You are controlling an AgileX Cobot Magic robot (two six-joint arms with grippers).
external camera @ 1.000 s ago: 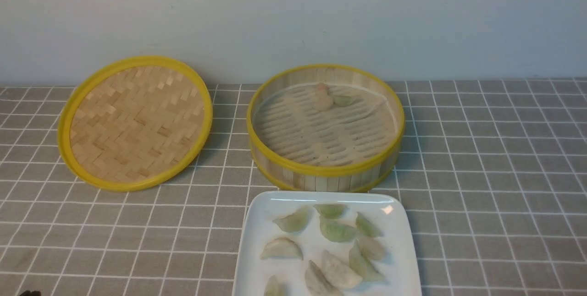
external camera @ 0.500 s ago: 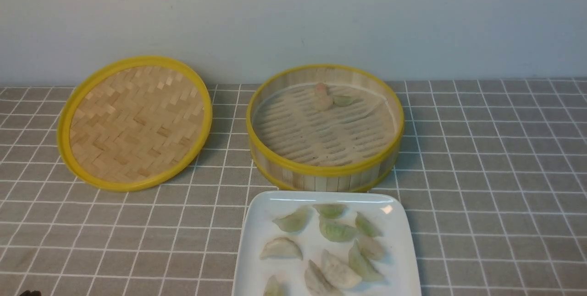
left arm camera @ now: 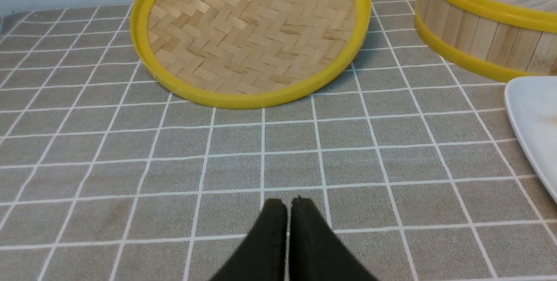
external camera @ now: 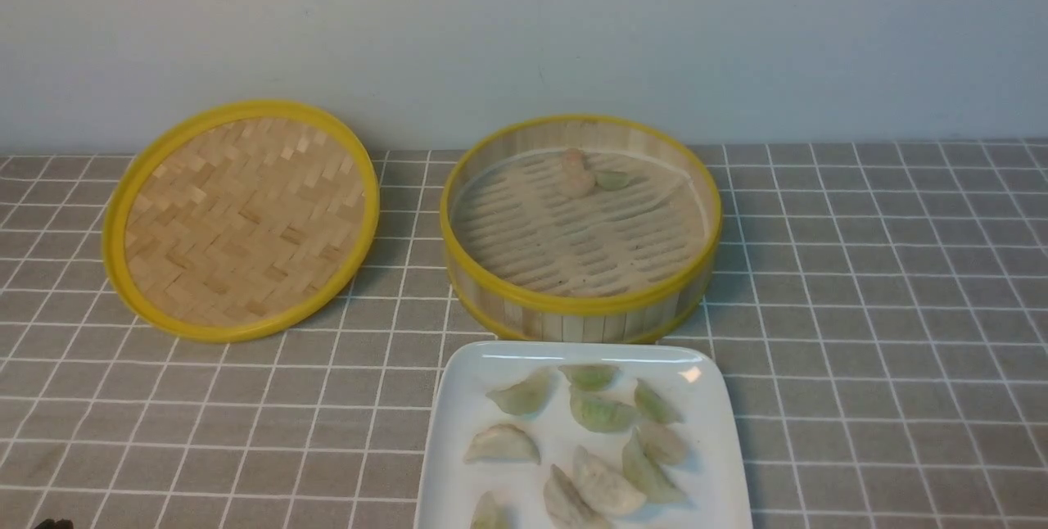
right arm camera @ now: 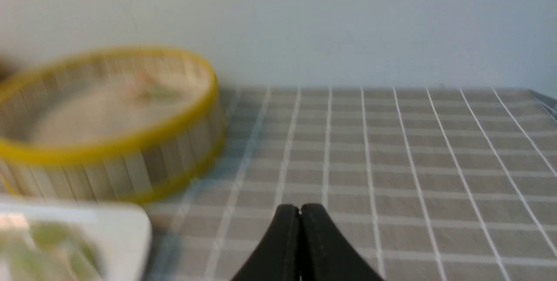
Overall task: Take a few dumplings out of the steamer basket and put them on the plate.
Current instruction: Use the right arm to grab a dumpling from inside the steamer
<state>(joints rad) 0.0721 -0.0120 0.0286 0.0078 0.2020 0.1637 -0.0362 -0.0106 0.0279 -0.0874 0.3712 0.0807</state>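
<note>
Most dumplings (external camera: 602,413) are lying on the plate (external camera: 455,422), which is sitting on the table (external camera: 868,324) just in front of the steamer basket (external camera: 573,318); 3 more are sitting together at the basket's far side; the woven lid (external camera: 241,218) is resting tilted to the basket's left; the left fingers (left arm camera: 272,237) and the right fingers (right arm camera: 285,242) are each pressing together, gripping nothing, above the table.
</note>
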